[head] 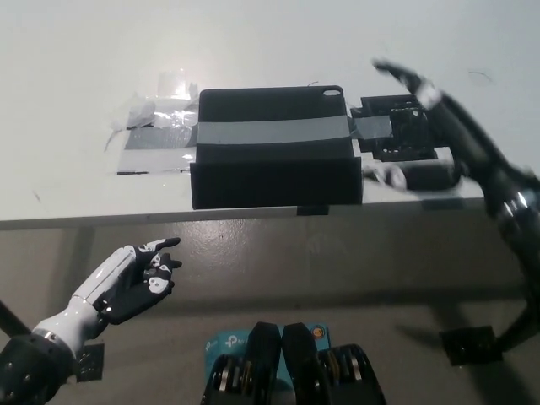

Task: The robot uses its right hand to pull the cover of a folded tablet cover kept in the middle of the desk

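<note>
A black folded tablet cover (274,148) lies on the white desk (253,42), near its front edge, with a grey tape strip across it. My black right hand (405,139) is high above the desk just right of the cover's right edge, fingers spread, holding nothing. One finger (396,74) points up and left beyond the cover's far right corner. My white left hand (139,274) hangs below the desk's front edge at the lower left, open and empty.
Grey and clear tape patches (156,135) stick to the desk left of the cover. The desk's front edge (101,221) runs across the picture just below the cover. A black bracket (468,344) sits on the floor at lower right.
</note>
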{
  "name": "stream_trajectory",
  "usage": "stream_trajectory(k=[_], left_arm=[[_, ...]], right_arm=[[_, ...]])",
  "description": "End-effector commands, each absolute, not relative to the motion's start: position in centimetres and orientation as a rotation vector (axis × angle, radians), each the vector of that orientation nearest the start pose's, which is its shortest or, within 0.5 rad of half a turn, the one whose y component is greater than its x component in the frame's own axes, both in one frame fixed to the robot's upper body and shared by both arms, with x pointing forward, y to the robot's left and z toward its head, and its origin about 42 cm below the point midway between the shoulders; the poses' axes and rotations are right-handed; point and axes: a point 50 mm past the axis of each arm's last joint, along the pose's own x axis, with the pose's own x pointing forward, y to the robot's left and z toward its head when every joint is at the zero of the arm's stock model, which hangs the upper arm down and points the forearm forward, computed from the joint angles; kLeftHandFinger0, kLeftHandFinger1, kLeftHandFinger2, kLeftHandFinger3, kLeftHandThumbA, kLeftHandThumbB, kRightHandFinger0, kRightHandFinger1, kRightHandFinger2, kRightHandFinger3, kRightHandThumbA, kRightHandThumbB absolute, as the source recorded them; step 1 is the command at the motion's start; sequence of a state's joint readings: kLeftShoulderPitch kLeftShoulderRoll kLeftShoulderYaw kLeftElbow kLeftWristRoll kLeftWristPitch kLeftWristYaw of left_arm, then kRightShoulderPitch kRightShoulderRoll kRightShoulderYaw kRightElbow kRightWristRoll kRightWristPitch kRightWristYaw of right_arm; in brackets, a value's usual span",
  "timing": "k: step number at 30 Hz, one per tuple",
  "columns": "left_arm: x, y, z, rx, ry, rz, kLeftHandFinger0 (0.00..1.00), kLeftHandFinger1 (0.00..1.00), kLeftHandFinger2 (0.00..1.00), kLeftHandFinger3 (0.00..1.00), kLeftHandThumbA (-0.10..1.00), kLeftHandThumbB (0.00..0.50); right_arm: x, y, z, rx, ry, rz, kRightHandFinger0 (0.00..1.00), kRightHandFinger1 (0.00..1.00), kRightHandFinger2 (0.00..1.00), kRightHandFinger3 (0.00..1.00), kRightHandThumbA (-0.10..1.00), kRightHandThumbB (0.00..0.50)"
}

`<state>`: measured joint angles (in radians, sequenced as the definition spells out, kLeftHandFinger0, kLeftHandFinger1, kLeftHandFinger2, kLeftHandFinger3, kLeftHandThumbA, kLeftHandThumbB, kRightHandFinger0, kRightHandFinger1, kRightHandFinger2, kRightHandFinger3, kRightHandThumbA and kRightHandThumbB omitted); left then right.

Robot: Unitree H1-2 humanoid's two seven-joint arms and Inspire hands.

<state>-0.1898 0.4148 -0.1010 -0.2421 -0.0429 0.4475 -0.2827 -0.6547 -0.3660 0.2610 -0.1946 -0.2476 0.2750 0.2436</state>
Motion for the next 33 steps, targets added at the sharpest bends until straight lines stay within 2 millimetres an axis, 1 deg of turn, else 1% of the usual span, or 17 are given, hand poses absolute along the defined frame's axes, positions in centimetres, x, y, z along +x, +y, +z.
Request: stream_trajectory(k=[1, 3, 4, 7, 8, 10, 12, 14, 15, 16, 17, 18, 22, 26, 28, 29, 33], left_arm=[[33.0, 27.8, 21.1, 0.402, 0.063, -0.378, 0.72, 0.82, 0.95, 1.0, 1.0, 0.113], [32.9, 27.7, 21.2, 0.405, 0.061, -0.377, 0.72, 0.82, 0.94, 1.0, 1.0, 0.115], [32.9, 27.7, 21.3, 0.405, 0.059, -0.381, 0.73, 0.82, 0.94, 1.0, 1.0, 0.104], [32.9, 27.6, 21.4, 0.406, 0.053, -0.384, 0.72, 0.82, 0.95, 1.0, 1.0, 0.096], [32.9, 27.6, 21.4, 0.405, 0.053, -0.386, 0.72, 0.82, 0.95, 1.0, 1.0, 0.079], [32.9, 27.6, 21.4, 0.405, 0.052, -0.386, 0.71, 0.82, 0.96, 1.0, 1.0, 0.079], [32.9, 27.6, 21.5, 0.402, 0.051, -0.389, 0.72, 0.83, 0.96, 1.0, 1.0, 0.063], [32.8, 27.6, 21.4, 0.396, 0.052, -0.387, 0.72, 0.83, 0.97, 1.0, 1.0, 0.069], [32.8, 27.6, 21.4, 0.393, 0.052, -0.386, 0.72, 0.83, 0.97, 1.0, 1.0, 0.068], [32.9, 27.7, 21.3, 0.394, 0.056, -0.379, 0.74, 0.84, 0.98, 1.0, 1.0, 0.084], [32.9, 27.7, 21.3, 0.394, 0.056, -0.379, 0.75, 0.84, 0.98, 1.0, 1.0, 0.085], [33.1, 27.5, 21.4, 0.403, 0.052, -0.381, 0.75, 0.84, 0.98, 1.0, 1.0, 0.089], [33.0, 27.4, 21.6, 0.408, 0.044, -0.385, 0.74, 0.83, 0.97, 1.0, 1.0, 0.063], [33.2, 27.5, 21.9, 0.412, 0.036, -0.382, 0.73, 0.83, 0.96, 1.0, 1.0, 0.053], [33.3, 27.5, 22.0, 0.415, 0.033, -0.379, 0.74, 0.85, 0.98, 1.0, 1.0, 0.071], [33.3, 27.5, 22.0, 0.412, 0.034, -0.379, 0.74, 0.85, 0.98, 1.0, 1.0, 0.058], [33.3, 27.8, 22.2, 0.419, 0.032, -0.376, 0.76, 0.86, 0.99, 1.0, 1.0, 0.064]], right_arm=[[43.3, -14.6, 39.2, -0.841, -0.589, 0.397, 1.0, 1.0, 1.0, 1.0, 1.0, 0.376], [43.8, -13.5, 39.5, -0.842, -0.585, 0.413, 1.0, 1.0, 1.0, 1.0, 1.0, 0.373], [44.8, -11.9, 39.4, -0.867, -0.567, 0.451, 1.0, 1.0, 1.0, 1.0, 1.0, 0.386], [45.9, -10.5, 38.9, -0.924, -0.545, 0.479, 1.0, 1.0, 1.0, 1.0, 1.0, 0.406], [47.0, -9.1, 38.3, -0.975, -0.5, 0.506, 1.0, 1.0, 1.0, 1.0, 1.0, 0.426], [47.3, -8.8, 38.2, -0.989, -0.492, 0.512, 1.0, 1.0, 1.0, 1.0, 1.0, 0.427], [48.3, -7.8, 37.3, -1.019, -0.417, 0.543, 1.0, 1.0, 1.0, 1.0, 1.0, 0.449], [49.1, -7.3, 36.2, -1.059, -0.369, 0.555, 1.0, 1.0, 1.0, 1.0, 1.0, 0.474], [49.3, -7.2, 35.8, -1.072, -0.354, 0.562, 1.0, 1.0, 1.0, 1.0, 1.0, 0.473], [50.1, -7.1, 34.5, -1.12, -0.291, 0.581, 1.0, 1.0, 1.0, 1.0, 1.0, 0.492], [50.1, -7.1, 34.5, -1.122, -0.29, 0.581, 1.0, 1.0, 1.0, 1.0, 1.0, 0.494], [50.7, -7.2, 33.3, -1.179, -0.241, 0.59, 1.0, 1.0, 1.0, 1.0, 1.0, 0.5], [51.7, -7.8, 30.9, -1.245, -0.158, 0.606, 1.0, 1.0, 1.0, 1.0, 1.0, 0.5], [52.1, -8.3, 29.8, -1.283, -0.107, 0.607, 1.0, 1.0, 1.0, 1.0, 1.0, 0.5], [52.4, -8.7, 28.8, -1.272, -0.062, 0.602, 1.0, 1.0, 1.0, 1.0, 1.0, 0.5], [52.4, -8.8, 28.1, -1.259, -0.04, 0.604, 1.0, 1.0, 1.0, 1.0, 1.0, 0.5], [51.7, -8.0, 26.4, -1.22, 0.001, 0.632, 1.0, 1.0, 1.0, 1.0, 1.0, 0.5]])
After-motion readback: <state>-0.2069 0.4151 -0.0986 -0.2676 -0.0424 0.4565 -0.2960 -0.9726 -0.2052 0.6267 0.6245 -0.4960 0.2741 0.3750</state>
